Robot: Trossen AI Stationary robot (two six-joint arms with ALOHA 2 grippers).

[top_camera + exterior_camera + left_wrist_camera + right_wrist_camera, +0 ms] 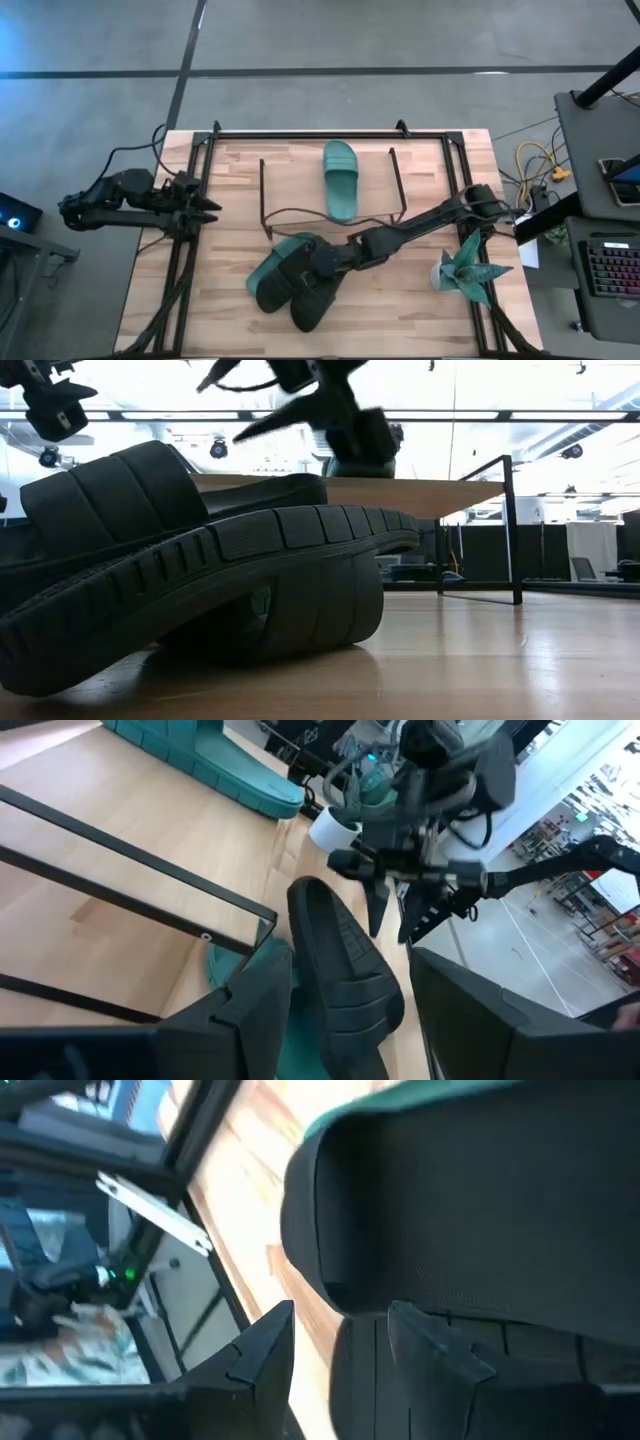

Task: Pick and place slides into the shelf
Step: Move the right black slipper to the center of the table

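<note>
The right gripper (318,262) is hovering low over the pile of slides at lower centre of the high view, its arm reaching in diagonally from the right edge of the table (420,320). Its jaws are standing apart, and the right wrist view shows a black slide's strap (470,1200) lying just ahead of the fingertips (262,1338), not yet clamped. The pile is holding two black slides (300,295) and a teal slide (288,245), overlapping, long axes running from lower left to upper right, roughly in line with the arm. The shelf (330,215) is lying just above the pile in that view, and a second teal slide (340,180) is already resting in it, long axis pointing up the frame, leaving room on either side.

The left gripper (205,205) is waiting at the left edge, fingers spread, empty, clearly farther from the pile. I judge the lift must clear the shelf's near rail; the plant (468,268) at lower right is standing apart from that path.
</note>
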